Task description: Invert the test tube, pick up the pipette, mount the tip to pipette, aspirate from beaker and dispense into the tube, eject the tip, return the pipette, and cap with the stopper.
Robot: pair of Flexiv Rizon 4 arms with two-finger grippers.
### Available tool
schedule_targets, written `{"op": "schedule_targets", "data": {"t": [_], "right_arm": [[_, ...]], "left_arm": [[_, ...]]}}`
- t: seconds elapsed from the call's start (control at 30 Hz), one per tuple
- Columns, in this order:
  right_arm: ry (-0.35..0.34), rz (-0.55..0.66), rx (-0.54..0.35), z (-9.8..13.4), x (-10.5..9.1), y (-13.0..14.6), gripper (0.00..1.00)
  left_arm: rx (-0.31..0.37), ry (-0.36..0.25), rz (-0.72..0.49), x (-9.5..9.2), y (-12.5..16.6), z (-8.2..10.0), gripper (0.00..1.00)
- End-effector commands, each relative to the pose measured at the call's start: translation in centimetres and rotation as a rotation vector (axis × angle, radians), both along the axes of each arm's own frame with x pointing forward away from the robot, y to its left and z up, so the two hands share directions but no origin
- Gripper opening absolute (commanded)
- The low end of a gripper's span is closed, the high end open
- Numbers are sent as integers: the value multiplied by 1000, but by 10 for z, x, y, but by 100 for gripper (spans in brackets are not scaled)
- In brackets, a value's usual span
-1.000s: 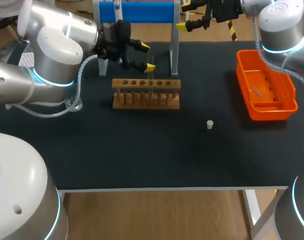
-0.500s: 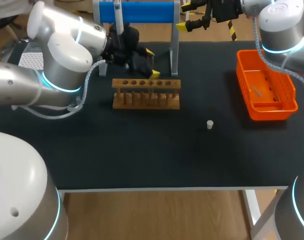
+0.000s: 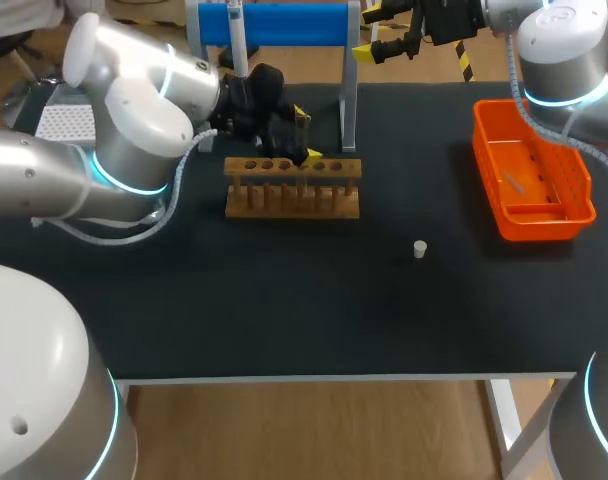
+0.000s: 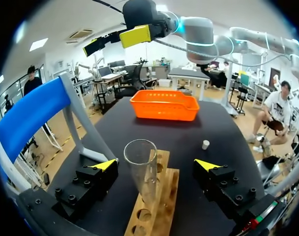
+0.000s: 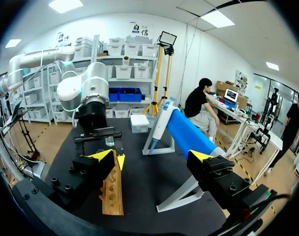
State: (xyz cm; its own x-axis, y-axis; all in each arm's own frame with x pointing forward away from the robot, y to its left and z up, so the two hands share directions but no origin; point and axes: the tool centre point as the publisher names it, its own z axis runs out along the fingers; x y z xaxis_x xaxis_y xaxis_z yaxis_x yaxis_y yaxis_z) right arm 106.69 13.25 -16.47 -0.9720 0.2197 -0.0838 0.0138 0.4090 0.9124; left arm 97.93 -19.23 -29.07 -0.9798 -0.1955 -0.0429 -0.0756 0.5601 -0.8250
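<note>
Test tube (image 4: 141, 169) stands upright in the wooden rack (image 4: 157, 211), between the wide-open fingers of your left tool (image 4: 156, 165), touching neither. Your right tool (image 3: 367, 32) hangs open and empty above the bench's (image 3: 284, 300) far edge.

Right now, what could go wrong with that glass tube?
The left gripper is open around the test tube, which stands nearer one finger than the other. If it shuts like that, the first finger might shove the glass sideways and tilt or crack it. The tube sits in the wooden rack, so a crooked lift could drag the rack along.
</note>
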Motion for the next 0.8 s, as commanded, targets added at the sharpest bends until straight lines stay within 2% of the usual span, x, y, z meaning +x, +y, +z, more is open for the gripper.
{"op": "schedule_targets", "data": {"t": [0.03, 0.37, 0.8], "right_arm": [[2, 1, -3, 1, 0, -1, 100], [2, 1, -3, 1, 0, -1, 100], [2, 1, -3, 1, 0, -1, 100]], "left_arm": [[25, -7, 7, 5, -4, -4, 100], [63, -18, -15, 9, -8, -6, 100], [65, -2, -59, 4, -9, -8, 100]]}}
